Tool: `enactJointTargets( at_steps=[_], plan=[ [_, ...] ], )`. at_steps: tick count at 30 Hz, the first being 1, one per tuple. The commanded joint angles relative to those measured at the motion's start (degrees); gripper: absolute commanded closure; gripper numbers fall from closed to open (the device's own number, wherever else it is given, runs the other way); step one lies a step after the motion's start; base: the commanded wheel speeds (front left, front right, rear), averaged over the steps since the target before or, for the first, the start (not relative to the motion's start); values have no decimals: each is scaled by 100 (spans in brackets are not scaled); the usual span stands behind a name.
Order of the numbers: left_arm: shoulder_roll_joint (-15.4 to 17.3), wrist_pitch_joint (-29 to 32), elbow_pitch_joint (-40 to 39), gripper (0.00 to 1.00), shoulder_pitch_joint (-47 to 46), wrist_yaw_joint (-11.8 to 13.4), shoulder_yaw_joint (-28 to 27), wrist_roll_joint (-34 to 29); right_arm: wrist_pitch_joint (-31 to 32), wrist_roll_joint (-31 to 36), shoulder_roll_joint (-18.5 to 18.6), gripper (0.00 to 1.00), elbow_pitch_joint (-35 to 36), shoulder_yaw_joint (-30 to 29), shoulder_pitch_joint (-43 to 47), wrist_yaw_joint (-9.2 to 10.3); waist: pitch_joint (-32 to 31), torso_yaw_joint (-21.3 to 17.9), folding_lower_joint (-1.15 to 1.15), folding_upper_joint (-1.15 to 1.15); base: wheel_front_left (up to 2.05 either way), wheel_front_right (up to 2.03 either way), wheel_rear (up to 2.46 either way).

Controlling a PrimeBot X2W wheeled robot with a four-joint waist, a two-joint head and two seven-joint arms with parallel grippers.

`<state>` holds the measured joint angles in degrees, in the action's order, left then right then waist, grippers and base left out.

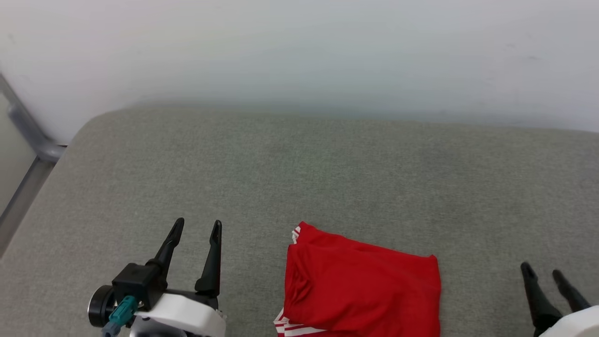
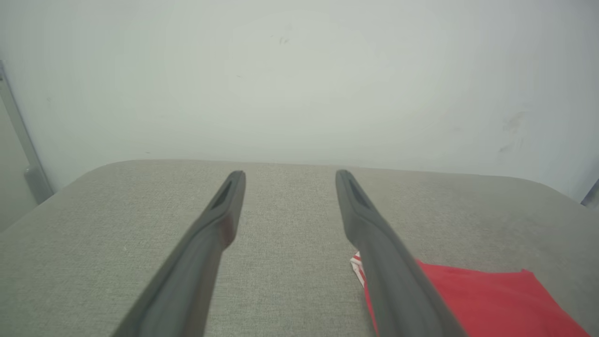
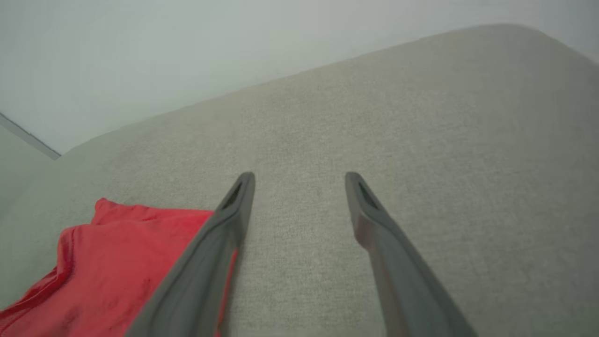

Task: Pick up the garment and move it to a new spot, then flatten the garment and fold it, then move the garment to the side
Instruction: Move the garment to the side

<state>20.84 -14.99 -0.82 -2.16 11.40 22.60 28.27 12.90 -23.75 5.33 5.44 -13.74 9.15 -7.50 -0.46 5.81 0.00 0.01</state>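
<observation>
The garment lies folded into a compact red rectangle on the grey padded surface, near the front edge of the head view, with red-white striped trim showing at its left corners. My left gripper stands open to its left, apart from it, fingers empty. My right gripper stands open to its right, also apart. In the left wrist view the garment lies at the lower right, partly behind my right-hand finger. In the right wrist view the garment lies at the lower left beside the gripper.
A pale wall runs along the far edge of the surface. A grey metal frame stands past the rounded far-left corner. Bare grey padding stretches beyond the garment toward the wall.
</observation>
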Motion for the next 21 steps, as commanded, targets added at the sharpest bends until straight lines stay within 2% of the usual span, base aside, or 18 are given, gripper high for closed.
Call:
enactJointTargets(
  at_steps=[1,4,7,10,13,16,21],
  plan=[
    [-58,-25,-26,0,-138,-59,-4,-44,187,-210,70,0,-221,54,-140,3,144,147,0,-1,0,0,0],
    [-118,-24,-31,0,-232,-128,-15,-79,370,-433,142,0,-483,153,-217,3,276,258,0,-1,0,0,0],
    [-274,-24,26,0,-434,-291,25,-157,530,-837,244,0,-918,477,-346,3,514,540,0,-1,0,0,0],
    [-364,-24,33,0,-556,-385,-19,-212,655,-1129,273,0,-1175,850,-451,3,662,661,0,-1,0,0,0],
    [-411,-24,72,0,-581,-436,-48,-256,791,-1340,257,0,-1355,1111,-518,3,741,708,0,-1,0,0,0],
    [-460,-24,132,0,-662,-533,-141,-307,1199,-1789,287,0,-1808,1502,-617,6,849,762,0,-1,0,0,0],
    [-505,-25,194,0,-653,-589,-222,-362,1452,-2076,300,0,-2154,1674,-717,8,898,751,0,-1,0,0,0]
  ],
)
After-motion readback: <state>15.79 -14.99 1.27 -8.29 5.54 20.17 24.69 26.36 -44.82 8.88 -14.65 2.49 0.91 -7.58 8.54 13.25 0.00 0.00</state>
